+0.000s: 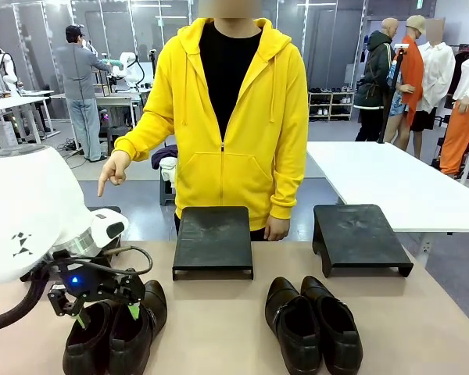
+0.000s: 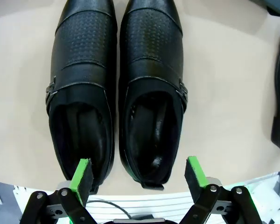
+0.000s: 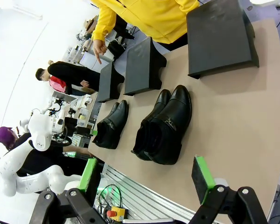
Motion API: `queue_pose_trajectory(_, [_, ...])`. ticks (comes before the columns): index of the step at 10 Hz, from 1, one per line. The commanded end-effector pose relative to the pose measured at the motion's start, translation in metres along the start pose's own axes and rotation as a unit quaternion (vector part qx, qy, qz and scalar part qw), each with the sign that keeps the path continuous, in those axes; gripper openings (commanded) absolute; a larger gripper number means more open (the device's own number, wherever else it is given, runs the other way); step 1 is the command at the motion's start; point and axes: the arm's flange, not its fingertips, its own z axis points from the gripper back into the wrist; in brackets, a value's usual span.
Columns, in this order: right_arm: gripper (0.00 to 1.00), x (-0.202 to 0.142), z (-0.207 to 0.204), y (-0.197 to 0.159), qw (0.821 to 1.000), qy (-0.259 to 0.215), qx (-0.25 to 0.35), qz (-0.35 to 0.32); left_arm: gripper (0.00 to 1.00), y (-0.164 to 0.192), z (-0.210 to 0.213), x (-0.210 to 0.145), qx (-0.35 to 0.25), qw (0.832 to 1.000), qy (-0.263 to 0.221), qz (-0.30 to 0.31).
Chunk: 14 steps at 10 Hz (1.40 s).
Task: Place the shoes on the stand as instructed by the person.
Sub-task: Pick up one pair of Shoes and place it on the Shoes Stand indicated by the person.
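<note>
Robot at a shared tabletop (image 1: 219, 344): at far left, the left pincer (image 1: 106, 316) hangs spread wide and empty over the heel ends of the left pair of shoes (image 1: 113, 336). In the left wrist view, this pincer (image 2: 139, 173) has one green pad (image 2: 81, 175) over the heel of one shoe and the other pad outside its mate, above bare tabletop. Whether either pad touches leather cannot be told. The glossy black pair (image 2: 149, 70) lies side by side, toes away from the wrist, each shoe with a small metal side buckle.

Across the tabletop stands the person (image 1: 230, 117) in a yellow hoodie, one hand (image 1: 113, 170) held out with the forefinger pointing down over the left stand (image 3: 109, 81). The other hand (image 1: 277, 228) hangs at the far edge, just beside the middle stand (image 1: 213, 238).

Right of centre, the right pair of shoes (image 1: 313, 324) lies on the tabletop, toes towards the person, near the right stand (image 1: 359, 234) but apart from it. All three black stands are bare.

At far right, the right pincer (image 3: 147, 173) hangs high above the near edge, jaws fully apart with nothing between them, well apart from both pairs.
</note>
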Motion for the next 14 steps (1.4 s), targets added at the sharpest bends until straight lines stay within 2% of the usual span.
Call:
queue_pose_trajectory(1, [1.00, 0.000, 0.001, 0.001, 1.000, -0.003, 0.006, 0.004, 1.00, 0.039, -0.039, -0.042, 0.017, 1.000, -0.010, 0.009])
queue_pose_trajectory(2, [1.00, 0.000, 0.001, 0.001, 1.000, -0.003, 0.006, 0.004, 1.00, 0.043, -0.047, -0.044, 0.032, 0.999, -0.014, 0.000])
queue_pose_trajectory(5, [1.00, 0.000, 0.001, 0.001, 1.000, -0.003, 0.006, 0.004, 1.00, 0.055, -0.065, -0.049, 0.014, 1.000, -0.004, 0.023])
queue_pose_trajectory(6, [1.00, 0.000, 0.001, 0.001, 1.000, -0.003, 0.006, 0.004, 0.77, 0.059, -0.068, -0.050, 0.009, 1.000, -0.006, 0.016])
queue_pose_trajectory(7, [1.00, 0.000, 0.001, 0.001, 1.000, -0.003, 0.006, 0.004, 0.49, 0.062, -0.071, -0.049, 0.014, 1.000, -0.009, 0.014])
queue_pose_trajectory(8, [1.00, 0.000, 0.001, 0.001, 1.000, -0.003, 0.006, 0.004, 0.40, 0.066, -0.075, -0.049, 0.026, 0.999, -0.013, 0.014])
queue_pose_trajectory(9, [1.00, 0.000, 0.001, 0.001, 1.000, -0.003, 0.006, 0.004, 0.00, 0.067, -0.077, -0.051, 0.020, 1.000, -0.008, 0.014])
queue_pose_trajectory(12, [1.00, 0.000, 0.001, 0.001, 1.000, -0.003, 0.006, 0.004, 0.02, 0.067, -0.077, -0.056, 0.014, 1.000, -0.007, 0.009])
queue_pose_trajectory(14, [1.00, 0.000, 0.001, 0.001, 1.000, -0.003, 0.006, 0.004, 0.00, 0.068, -0.077, -0.054, 0.012, 1.000, -0.003, 0.019])
